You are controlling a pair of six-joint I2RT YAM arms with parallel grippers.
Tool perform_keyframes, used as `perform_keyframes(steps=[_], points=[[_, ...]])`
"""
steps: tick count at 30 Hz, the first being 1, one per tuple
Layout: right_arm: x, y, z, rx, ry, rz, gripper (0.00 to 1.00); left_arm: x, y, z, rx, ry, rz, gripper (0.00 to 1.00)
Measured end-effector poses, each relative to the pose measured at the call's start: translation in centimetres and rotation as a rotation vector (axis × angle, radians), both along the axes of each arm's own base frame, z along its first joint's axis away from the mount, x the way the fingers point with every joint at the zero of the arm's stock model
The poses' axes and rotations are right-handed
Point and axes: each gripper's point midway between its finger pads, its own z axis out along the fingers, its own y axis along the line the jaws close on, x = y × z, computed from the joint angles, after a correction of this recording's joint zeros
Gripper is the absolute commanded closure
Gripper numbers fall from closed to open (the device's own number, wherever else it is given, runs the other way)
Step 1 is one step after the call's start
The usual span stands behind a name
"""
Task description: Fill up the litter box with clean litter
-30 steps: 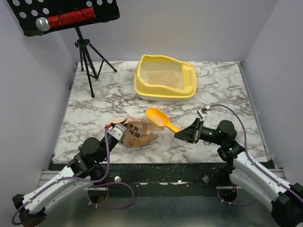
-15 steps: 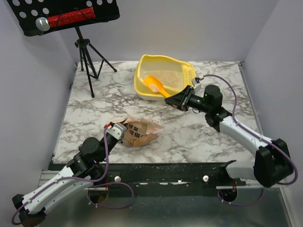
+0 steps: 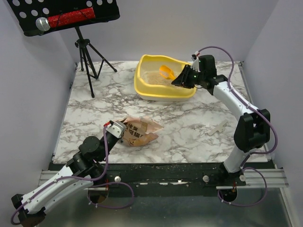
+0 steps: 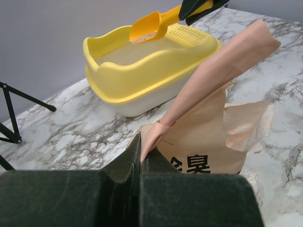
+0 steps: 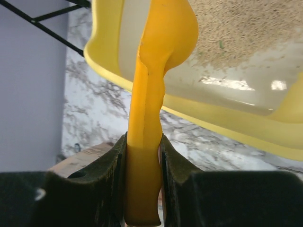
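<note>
Top external view: the right gripper (image 3: pixel 182 79) is clamped tight on the handle of the orange scoop (image 3: pixel 165 72), both fingers pressed flat against it. The bowl juts out ahead of the fingertips and hangs above the litter box (image 3: pixel 142 88). The clean litter (image 3: pixel 154 75) lies in the tray directly under and beyond the bowl, and a few pale grains show at the scoop's lip. The left gripper (image 3: pixel 115 128) is pinched shut on a fold of the bag (image 3: pixel 139 133), which stands just ahead of its fingers.

Judgement: the step in hand is emptying the scoop. Roll the wrist slowly, keep the bowl low and inside the rim, and hold the handle firm, so grains do not go over the wall.

Against half a second ago, the right arm has reached further and carried the scoop from the tray's near corner toward its middle. The left arm and bag are unchanged.
</note>
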Motion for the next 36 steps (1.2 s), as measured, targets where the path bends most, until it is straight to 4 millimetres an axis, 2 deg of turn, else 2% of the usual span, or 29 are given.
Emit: perform_keyframes(steps=[3,7,10,14,17,22,26,30,33,36], points=[[1.0,-1.2,-0.1,-0.134,-0.015,0.004,0.99,0.1,0.1,0.0,-0.001,0.009,0.009,1.0],[3.2,-2.4,0.8,-0.316,-0.046,0.021,0.99,0.2,0.1,0.0,-0.005,0.014,0.015,1.0],[3.8,-3.6,0.6,-0.448,-0.051,0.021,1.0,0.2,0.2,0.0,-0.005,0.017,0.017,1.0],[2.6,-4.7,-0.2,-0.598,-0.029,0.046,0.99,0.2,0.2,0.0,-0.007,0.018,0.018,1.0],[1.9,-5.0,0.2,-0.696,-0.05,0.068,0.99,0.2,0.2,0.0,-0.007,0.018,0.019,1.0],[1.6,-4.6,1.8,-0.849,-0.142,0.092,0.99,0.2,0.2,0.0,-0.007,0.018,0.02,1.0],[1.0,-3.8,2.2,-1.007,-0.215,0.106,1.0,0.2,0.2,0.0,-0.007,0.018,0.022,1.0],[0.3,-3.7,2.3,-1.081,-0.241,0.083,1.0,0.2,0.3,0.0,-0.008,0.018,0.024,1.0],[-0.7,-6.0,1.9,-1.103,-0.221,0.027,1.0,0.1,0.5,0.1,-0.01,0.017,0.026,1.0],[-1.7,-9.7,2.7,-1.085,-0.209,-0.099,1.0,0.1,0.6,0.1,-0.011,0.016,0.027,1.0]])
